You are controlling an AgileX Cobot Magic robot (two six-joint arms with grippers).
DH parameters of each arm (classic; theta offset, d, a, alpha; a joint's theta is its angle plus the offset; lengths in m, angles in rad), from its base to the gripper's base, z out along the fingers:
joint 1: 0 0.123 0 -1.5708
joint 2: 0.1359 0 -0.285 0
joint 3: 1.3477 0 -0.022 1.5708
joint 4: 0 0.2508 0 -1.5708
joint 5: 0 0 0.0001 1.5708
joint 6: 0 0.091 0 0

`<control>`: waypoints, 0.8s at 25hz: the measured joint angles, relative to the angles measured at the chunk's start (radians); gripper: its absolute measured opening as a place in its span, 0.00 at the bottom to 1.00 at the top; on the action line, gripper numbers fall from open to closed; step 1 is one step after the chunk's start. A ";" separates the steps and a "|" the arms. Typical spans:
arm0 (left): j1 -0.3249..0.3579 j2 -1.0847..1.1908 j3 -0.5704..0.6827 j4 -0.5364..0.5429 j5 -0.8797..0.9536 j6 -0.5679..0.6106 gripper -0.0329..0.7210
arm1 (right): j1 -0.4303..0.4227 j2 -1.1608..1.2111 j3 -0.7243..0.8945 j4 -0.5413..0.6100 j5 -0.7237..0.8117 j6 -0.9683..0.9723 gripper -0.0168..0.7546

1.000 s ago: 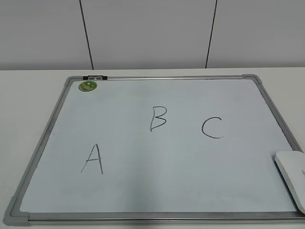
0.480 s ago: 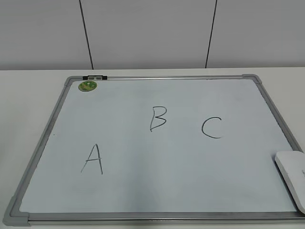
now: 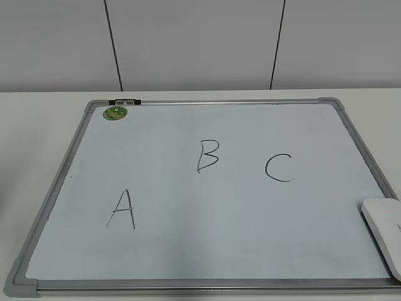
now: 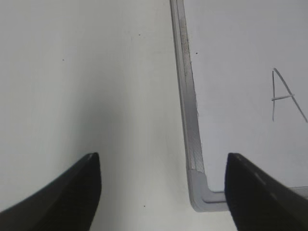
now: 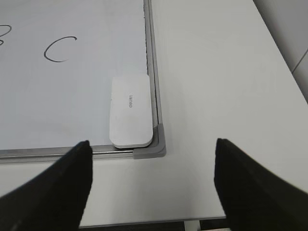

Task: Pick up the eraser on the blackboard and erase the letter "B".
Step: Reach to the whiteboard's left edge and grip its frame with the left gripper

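- Nothing has moved since the earlier frames: the eraser [image 3: 383,235] lies at the right edge of the frame exactly as before, and no arm has come into the outside view.
- Your eraser [image 5: 130,111] is a smooth white rounded block, flat in the board's lower right corner, snug against the frame, so approach from above.
- The letter "B" [image 3: 208,156] sits thin and dark at the middle of the blackboard [image 3: 75,150], between A [image 3: 122,209] and C [image 3: 279,167], intact.
- Your right gripper [image 5: 151,185] hangs below the eraser, fingers spread wide, empty.
- Your left gripper [image 4: 161,190] hovers over the table, left of the board's grey rounded corner cap, fingers wide apart, empty.
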 joint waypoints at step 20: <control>-0.115 0.725 -0.465 -0.068 0.039 0.038 0.81 | 0.000 0.000 0.000 0.000 0.000 0.000 0.78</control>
